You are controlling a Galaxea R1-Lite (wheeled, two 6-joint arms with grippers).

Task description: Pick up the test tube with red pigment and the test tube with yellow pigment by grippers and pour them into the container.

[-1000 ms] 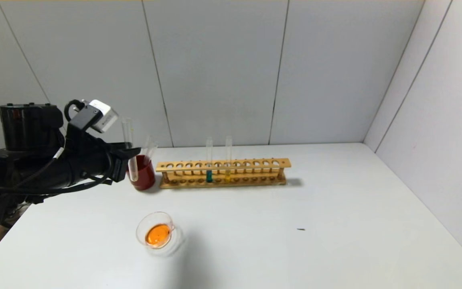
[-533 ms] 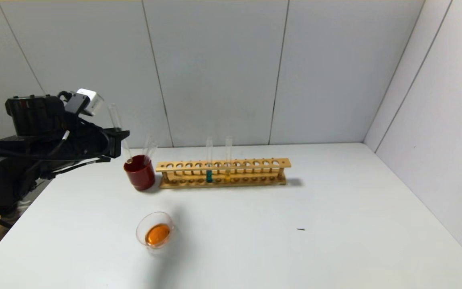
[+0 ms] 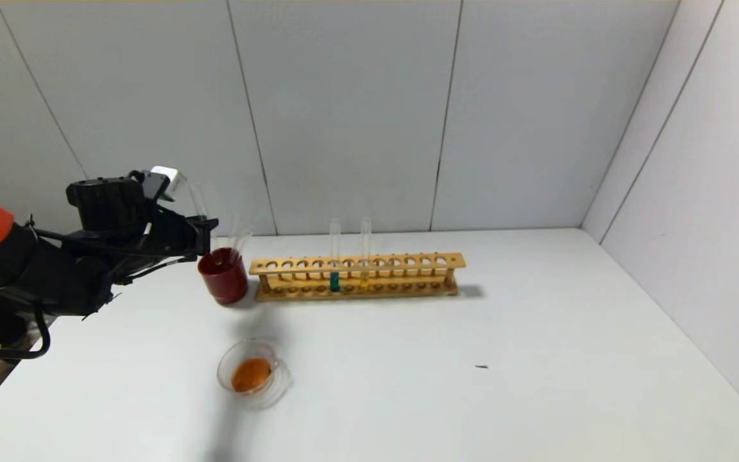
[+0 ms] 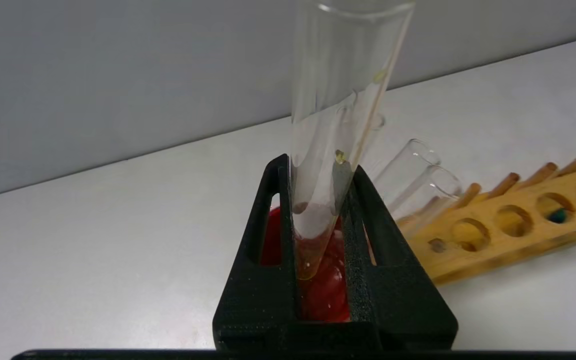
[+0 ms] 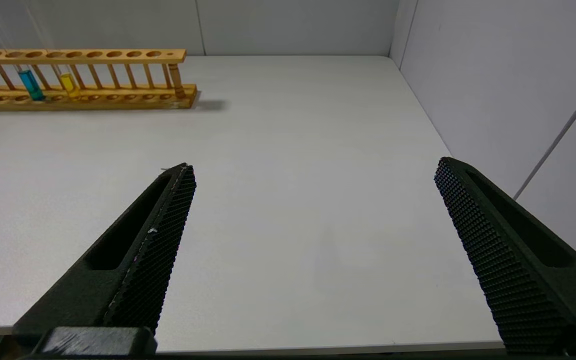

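Observation:
My left gripper (image 3: 206,235) (image 4: 318,167) is shut on the test tube with yellow pigment (image 3: 201,202) (image 4: 338,75). The tube stands nearly upright and is almost empty, with only yellow streaks inside. Its round bottom hangs in the mouth of a dark red cup (image 3: 223,282) (image 4: 328,295). The container (image 3: 223,367), a low glass dish holding orange liquid, sits nearer the table's front. The test tube with red pigment is out of view. My right gripper (image 5: 315,165) stands open over bare table near the front right edge.
Two empty clear tubes (image 4: 418,175) lean in the red cup. A wooden rack (image 3: 408,262) (image 5: 118,54) at the back holds a teal-liquid tube (image 3: 334,256) (image 5: 30,82) and a yellow-liquid tube (image 3: 365,253) (image 5: 69,85). Walls close the back and right.
My left arm has swung back and down with the tube. The tube's bottom, which hung in front of the red cup, now sits at the cup's mouth.

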